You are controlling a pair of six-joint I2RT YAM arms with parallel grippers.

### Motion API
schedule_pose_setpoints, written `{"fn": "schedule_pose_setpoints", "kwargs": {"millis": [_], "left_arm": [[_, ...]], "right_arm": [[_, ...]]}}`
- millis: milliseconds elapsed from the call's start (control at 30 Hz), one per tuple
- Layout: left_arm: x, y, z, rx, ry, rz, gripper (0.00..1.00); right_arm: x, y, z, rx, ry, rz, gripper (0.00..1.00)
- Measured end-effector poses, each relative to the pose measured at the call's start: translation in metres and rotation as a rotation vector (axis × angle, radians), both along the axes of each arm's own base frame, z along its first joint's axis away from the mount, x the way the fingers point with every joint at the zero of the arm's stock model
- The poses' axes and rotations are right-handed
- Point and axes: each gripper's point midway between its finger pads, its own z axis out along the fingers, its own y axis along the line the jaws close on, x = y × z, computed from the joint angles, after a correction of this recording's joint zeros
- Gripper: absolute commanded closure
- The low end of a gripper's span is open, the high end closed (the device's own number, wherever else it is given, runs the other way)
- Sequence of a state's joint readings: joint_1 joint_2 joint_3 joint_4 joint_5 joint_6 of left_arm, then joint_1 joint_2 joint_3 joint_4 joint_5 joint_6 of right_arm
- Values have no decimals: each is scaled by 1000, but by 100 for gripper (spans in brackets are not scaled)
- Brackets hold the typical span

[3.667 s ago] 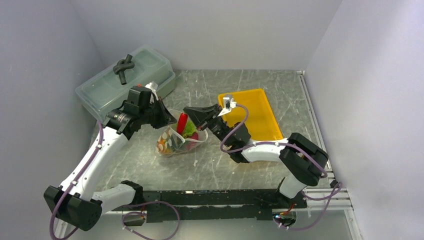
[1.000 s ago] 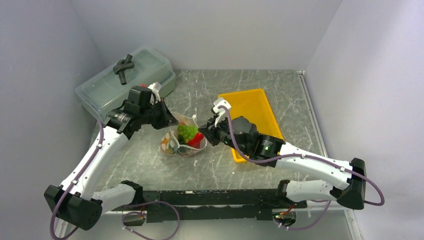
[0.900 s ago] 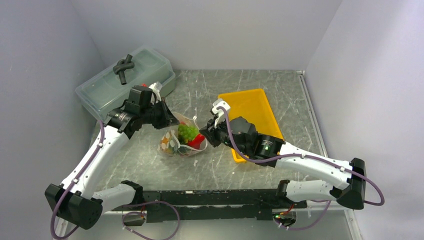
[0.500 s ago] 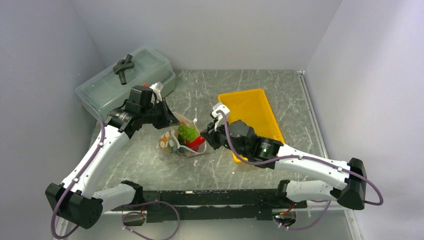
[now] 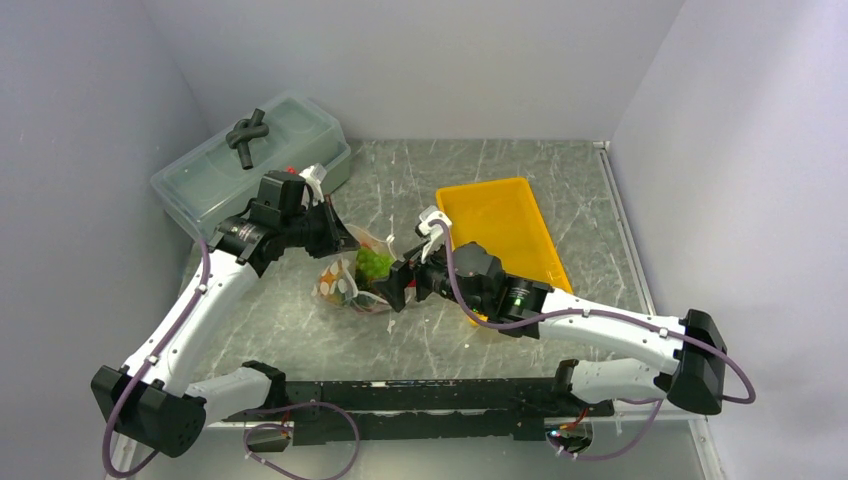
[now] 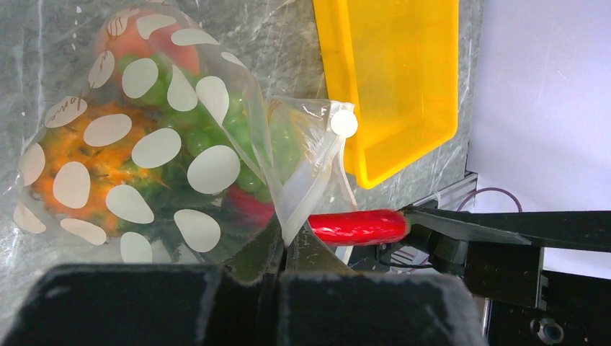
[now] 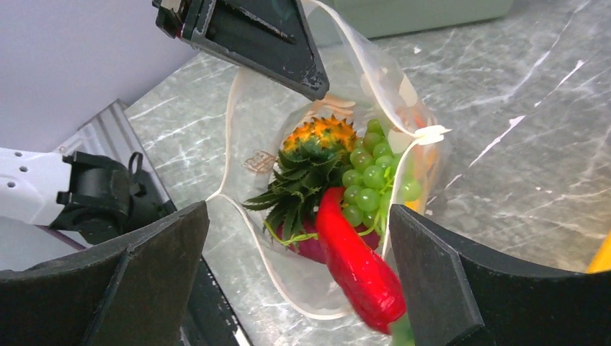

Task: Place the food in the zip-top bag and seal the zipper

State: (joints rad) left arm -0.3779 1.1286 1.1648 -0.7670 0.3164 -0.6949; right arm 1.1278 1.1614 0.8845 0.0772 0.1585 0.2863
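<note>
Right gripper [image 5: 398,288]: fingers spread wide and gripping nothing, aimed into the bag mouth. Left gripper [image 6: 282,256]: jaws pressed together on the bag's far lip, holding the mouth raised and open toward the right gripper.

Items noted, by size:
1. Large translucent lidded plastic box [image 5: 250,165], beyond the left gripper, not involved.
2. Rigid yellow plastic tray [image 5: 505,225], beyond the right gripper's wrist and to its right, with no food visible in it.
3. Soft clear zip-top bag printed with white dots [image 6: 180,144], directly ahead of the right gripper and between the two grippers. Its whitish zipper strip [image 7: 229,155] is unsealed and gaping.
4. Orange toy pineapple with green crown [image 7: 317,137], inside the bag.
5. Green toy grape bunch [image 7: 371,180], inside, beside the crown.
6. Long glossy red toy chili [image 7: 357,267], loose between the spread fingers, with its far end in the mouth and its near end outside the rim.
7. Dark purple piece [image 7: 310,249], under the crown.

Assessment: loading appears nearly done, and the chili is the fault. Recommend nudging it lengthwise past the strip. The left pinch should be kept high, and the fingers withdrawn without snagging film. Anything lying across the strip will likely prevent a seal.
</note>
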Motion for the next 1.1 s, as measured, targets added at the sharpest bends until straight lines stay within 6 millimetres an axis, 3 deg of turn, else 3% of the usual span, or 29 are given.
{"fn": "schedule_pose_setpoints", "kwargs": {"millis": [400, 733, 1100], "left_arm": [[0, 0, 0, 2, -2, -2, 100], [0, 1, -1, 10, -9, -12, 100], [0, -2, -2, 7, -3, -23, 100]], "right_arm": [[-3, -5, -1, -73, 11, 11, 2], [-22, -19, -5, -185, 24, 109, 31], [-24, -5, -30, -263, 114, 134, 42]]}}
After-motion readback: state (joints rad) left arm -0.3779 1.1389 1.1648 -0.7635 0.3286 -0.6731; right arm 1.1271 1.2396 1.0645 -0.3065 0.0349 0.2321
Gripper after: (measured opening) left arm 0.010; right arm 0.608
